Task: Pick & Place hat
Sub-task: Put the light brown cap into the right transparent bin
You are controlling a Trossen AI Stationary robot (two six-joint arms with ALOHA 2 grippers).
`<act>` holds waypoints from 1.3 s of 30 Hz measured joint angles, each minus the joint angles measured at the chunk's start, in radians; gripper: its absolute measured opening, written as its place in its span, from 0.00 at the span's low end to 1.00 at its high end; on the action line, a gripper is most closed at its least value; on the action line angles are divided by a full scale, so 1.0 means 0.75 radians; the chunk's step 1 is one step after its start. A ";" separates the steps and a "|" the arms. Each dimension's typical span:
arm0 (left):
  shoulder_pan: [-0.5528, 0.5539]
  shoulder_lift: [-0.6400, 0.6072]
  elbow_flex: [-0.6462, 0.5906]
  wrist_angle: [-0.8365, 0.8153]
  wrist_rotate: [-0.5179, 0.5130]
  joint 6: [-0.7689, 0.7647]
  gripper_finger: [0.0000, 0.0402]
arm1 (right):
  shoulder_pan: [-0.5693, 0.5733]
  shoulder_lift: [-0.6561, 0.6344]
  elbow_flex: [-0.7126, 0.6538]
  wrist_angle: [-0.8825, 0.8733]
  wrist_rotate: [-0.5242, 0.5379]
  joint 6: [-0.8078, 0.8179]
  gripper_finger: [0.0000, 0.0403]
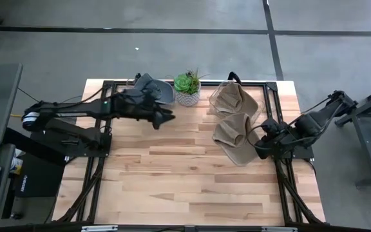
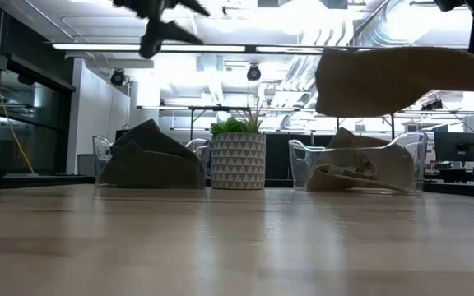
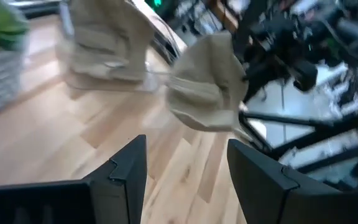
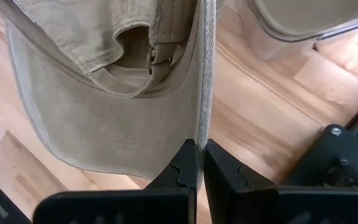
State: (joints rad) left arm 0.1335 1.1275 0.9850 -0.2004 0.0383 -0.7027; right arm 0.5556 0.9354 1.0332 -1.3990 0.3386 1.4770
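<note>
A tan cap [image 1: 234,136] is in the air over the table's right part, held by my right gripper [image 1: 257,140], which is shut on it. In the low view the cap [image 2: 393,78] floats well above the wood. The right wrist view shows its underside [image 4: 104,124] with the inner band. More tan caps lie in a clear bin [image 1: 234,98] at the far edge. Dark caps fill a second clear bin [image 1: 154,89] left of the plant. My left gripper [image 1: 169,118] hovers open near that bin, high above the table [image 2: 163,25], touching nothing. My right gripper [image 4: 201,155] pinches the cap's brim at its edge [image 4: 205,118] between the two fingers. The fingers point mostly down from the table's right side. The cap is lifted clear of the table [image 2: 220,238], with its crown stretching away from the fingers toward the table's left.
A potted green plant [image 1: 187,87] in a patterned white pot stands between the two bins at the far edge. Black frame rails [image 1: 95,167] run along the table's left and right sides. Bare wood [image 1: 185,180] covers the middle and near part.
</note>
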 joint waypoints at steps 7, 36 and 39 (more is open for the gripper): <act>0.079 -0.315 -0.370 0.274 -0.009 -0.167 0.46 | 0.000 -0.052 0.000 -0.057 -0.007 -0.022 0.01; 0.075 -1.103 -1.120 0.372 -0.201 -0.607 0.46 | -0.248 0.129 0.688 -0.231 0.096 -0.551 0.01; 0.075 -1.129 -1.147 0.373 -0.197 -0.610 0.46 | -0.276 0.169 0.799 -0.228 0.099 -0.629 0.01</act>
State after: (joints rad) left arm 0.1894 0.2806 0.1247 0.0793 -0.1097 -1.1599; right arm 0.3484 1.0619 1.6321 -1.5700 0.4128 1.0056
